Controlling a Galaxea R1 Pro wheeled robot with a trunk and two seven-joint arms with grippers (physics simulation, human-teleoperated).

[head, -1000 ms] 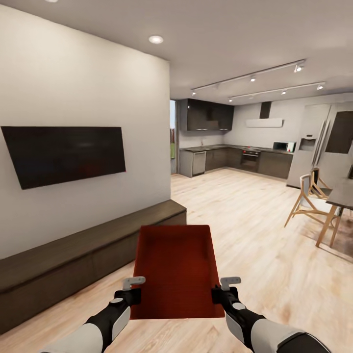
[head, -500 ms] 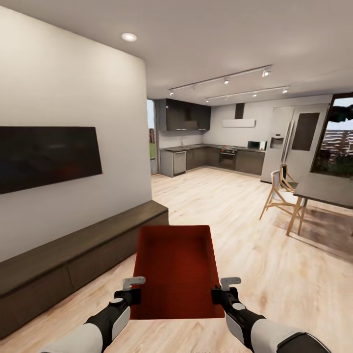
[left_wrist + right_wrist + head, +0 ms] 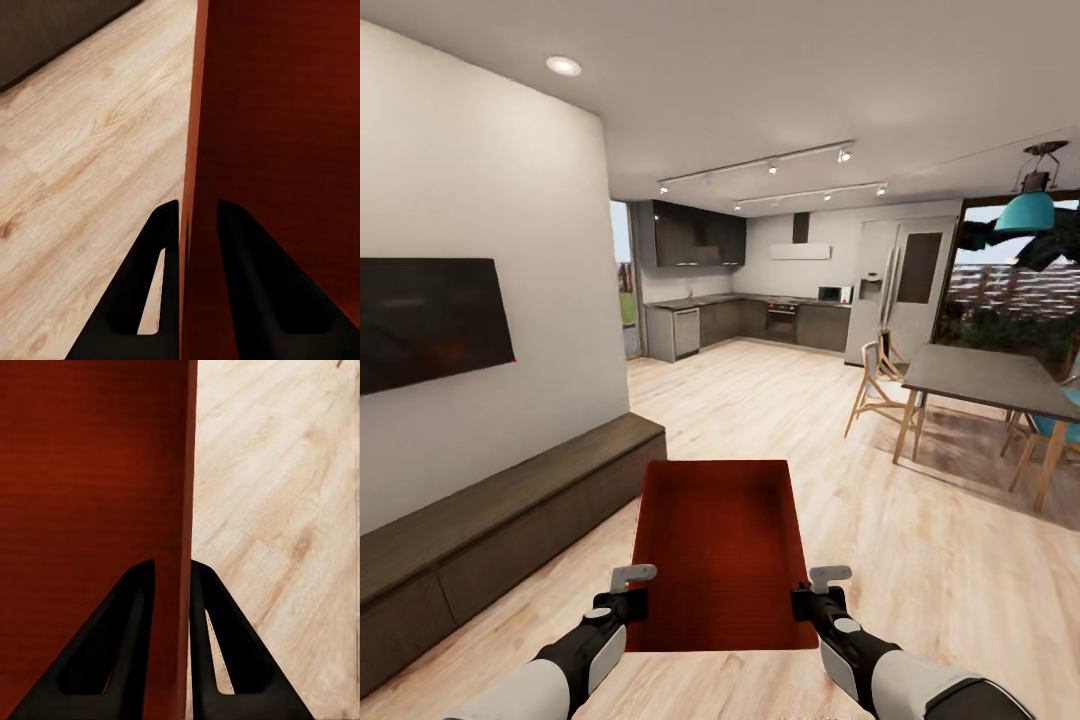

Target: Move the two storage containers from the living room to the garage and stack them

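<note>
While I carry it: storage container (image 3: 718,550), orange-red, rectangular, finely ribbed inside.
Left tool (image 3: 197,217): pinching its thin wall.
Right tool (image 3: 172,574): pinching opposite wall.
Floor (image 3: 920,560): pale wood planks.

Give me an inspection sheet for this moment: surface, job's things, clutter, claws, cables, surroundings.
Surface: pale wood-plank floor, living room, not the garage.
Job's things: one orange-red storage container held up in front of the robot, open side up.
Clutter: nothing seen.
Claws: left claw shut on the container's left wall, one finger on each face; right claw likewise on the right wall.
Cables: nothing seen.
Surroundings: dark bench and wall TV at left, kitchen ahead, dining table with chairs at right.
</note>
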